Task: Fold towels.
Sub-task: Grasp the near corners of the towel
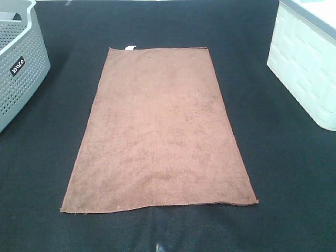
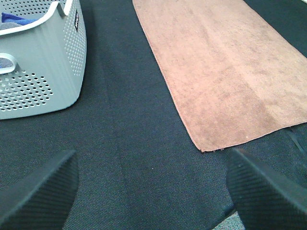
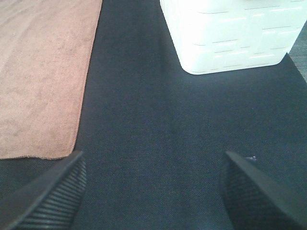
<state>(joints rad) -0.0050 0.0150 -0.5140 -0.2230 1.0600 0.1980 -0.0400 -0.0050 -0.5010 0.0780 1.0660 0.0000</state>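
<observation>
Flat towel (image 1: pixel 160 131) lies between grey basket (image 1: pixel 18 63) and white bin (image 1: pixel 307 63); left gripper (image 2: pixel 151 191) and right gripper (image 3: pixel 153 194) spread, empty.

A reddish-brown terry towel (image 1: pixel 160 131) lies flat and fully unfolded mid-tabletop, with its small white tag (image 1: pixel 130 48) at the 12 o'clock edge.

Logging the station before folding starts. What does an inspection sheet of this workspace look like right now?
Surface: dark mat, flat.
Job's things: brown towel spread flat and unfolded, white tag at its far edge.
Clutter: nothing seen.
Claws: left claw open, empty, off the towel; right claw open, empty, off the towel.
Cables: nothing seen.
Surroundings: grey perforated basket at the left edge; white bin at the right edge.
</observation>
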